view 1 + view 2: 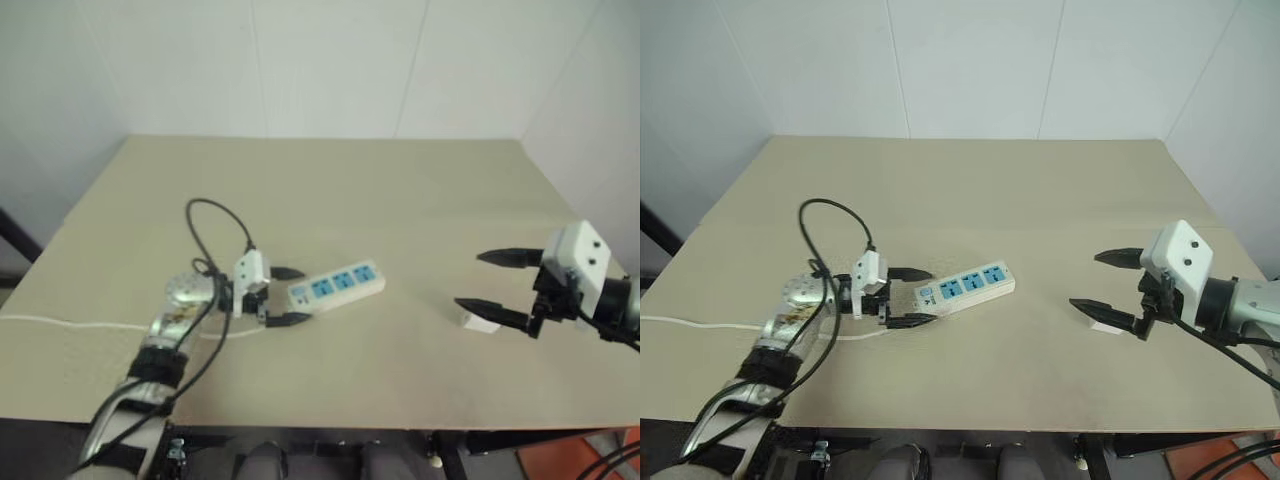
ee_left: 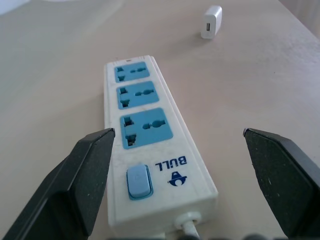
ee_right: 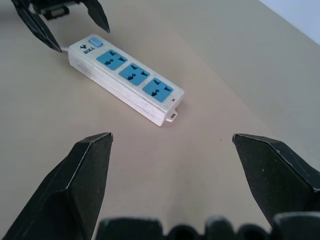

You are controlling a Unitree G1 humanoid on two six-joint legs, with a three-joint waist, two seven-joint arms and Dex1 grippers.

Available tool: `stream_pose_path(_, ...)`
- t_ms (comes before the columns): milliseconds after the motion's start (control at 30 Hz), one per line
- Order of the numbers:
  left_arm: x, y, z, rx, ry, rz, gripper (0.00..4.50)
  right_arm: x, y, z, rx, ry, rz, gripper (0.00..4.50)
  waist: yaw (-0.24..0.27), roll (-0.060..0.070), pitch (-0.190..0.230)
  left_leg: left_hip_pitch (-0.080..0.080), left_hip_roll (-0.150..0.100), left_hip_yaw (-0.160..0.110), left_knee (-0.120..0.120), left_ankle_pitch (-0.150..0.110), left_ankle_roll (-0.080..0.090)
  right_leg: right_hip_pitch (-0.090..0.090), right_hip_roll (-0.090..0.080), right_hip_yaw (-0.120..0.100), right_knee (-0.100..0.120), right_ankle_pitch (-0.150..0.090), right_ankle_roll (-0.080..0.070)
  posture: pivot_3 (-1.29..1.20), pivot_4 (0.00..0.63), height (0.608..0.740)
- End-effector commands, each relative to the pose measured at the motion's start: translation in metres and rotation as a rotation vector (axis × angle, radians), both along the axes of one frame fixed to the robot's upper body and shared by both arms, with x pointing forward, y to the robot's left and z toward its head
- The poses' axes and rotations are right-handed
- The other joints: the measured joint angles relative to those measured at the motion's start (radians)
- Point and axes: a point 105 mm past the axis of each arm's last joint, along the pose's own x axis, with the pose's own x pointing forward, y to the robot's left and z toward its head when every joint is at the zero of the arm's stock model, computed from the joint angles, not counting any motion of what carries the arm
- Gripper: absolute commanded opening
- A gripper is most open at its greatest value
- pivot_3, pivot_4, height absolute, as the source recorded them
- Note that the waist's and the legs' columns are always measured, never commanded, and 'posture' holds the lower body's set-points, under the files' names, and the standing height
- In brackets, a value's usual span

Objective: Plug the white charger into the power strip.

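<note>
Both grippers' fingers gape empty: left gripper [image 1: 908,297] straddles the power strip's [image 1: 965,287] switch end; closing carelessly could skew it away from the white charger [image 1: 480,321].

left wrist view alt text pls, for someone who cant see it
A white power strip with three blue sockets lies on a tan table between the open left gripper's black fingers. The white charger sits beyond it.

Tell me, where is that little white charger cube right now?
The small white boxy charger lies on the beige table, on the robot's right, just under the open right pincer, well apart from the long white power strip.
</note>
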Motion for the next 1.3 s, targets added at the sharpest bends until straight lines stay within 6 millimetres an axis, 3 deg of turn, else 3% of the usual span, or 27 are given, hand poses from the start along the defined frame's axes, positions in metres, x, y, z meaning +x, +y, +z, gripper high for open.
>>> stream_pose_path(33, 0.010, -0.001, 0.000, 0.012, -0.041, 0.000, 4.48, -0.004, 0.003, 0.012, 0.007, -0.050, 0.000, 4.50, -0.001, 0.000, 0.000, 0.000, 0.000, 0.000, 0.000, 0.000, 0.000, 0.000, 0.000, 0.000, 0.000, 0.000, 0.000, 0.00, 0.150, 0.740)
stream_pose_path(233, 0.013, -0.006, -0.017, 0.000, 0.006, 0.010, 4.48, -0.007, 0.004, 0.013, 0.016, -0.051, -0.004, 4.50, 0.000, 0.000, 0.000, -0.001, 0.000, -0.001, 0.000, 0.000, 0.000, -0.001, 0.000, 0.000, 0.000, 0.000, 0.000, 0.00, 0.150, 0.740)
stream_pose_path(667, -0.002, -0.012, -0.051, -0.060, 0.098, 0.068, 4.48, -0.005, 0.004, 0.020, 0.011, -0.062, 0.014, 4.50, 0.001, 0.000, 0.000, 0.001, 0.000, -0.001, 0.000, 0.000, 0.000, 0.001, 0.000, 0.000, 0.001, 0.000, 0.001, 0.00, 0.150, 0.740)
stream_pose_path(767, -0.006, -0.008, -0.057, -0.040, 0.110, 0.057, 3.86, -0.003, 0.005, 0.022, 0.011, -0.066, 0.024, 4.50, -0.003, 0.001, 0.000, 0.002, 0.000, -0.001, 0.000, 0.000, 0.000, 0.001, 0.000, 0.000, 0.001, 0.000, 0.001, 0.00, 0.150, 0.740)
stream_pose_path(833, -0.006, -0.007, -0.058, -0.043, 0.115, 0.065, 3.31, -0.002, 0.006, 0.023, 0.012, -0.068, 0.028, 4.50, -0.002, 0.001, -0.001, 0.002, 0.000, -0.001, 0.000, 0.000, 0.000, 0.002, 0.000, 0.000, 0.001, 0.000, 0.001, 0.00, 0.150, 0.740)
stream_pose_path(1100, -0.008, -0.019, -0.038, -0.056, 0.062, -0.023, 3.32, 0.008, 0.004, 0.025, -0.020, -0.067, 0.042, 4.50, -0.002, 0.001, -0.001, 0.003, 0.000, -0.001, 0.000, 0.000, 0.000, 0.002, 0.000, 0.000, 0.001, 0.000, 0.001, 0.00, 0.150, 0.740)
stream_pose_path(1300, -0.029, -0.025, -0.027, -0.030, 0.063, -0.168, 3.32, 0.026, -0.006, 0.011, -0.230, -0.009, 0.081, 4.50, -0.003, 0.001, -0.001, 0.001, 0.000, -0.001, 0.000, 0.000, 0.000, 0.000, 0.000, 0.000, 0.000, 0.000, 0.001, 0.00, 0.150, 0.740)
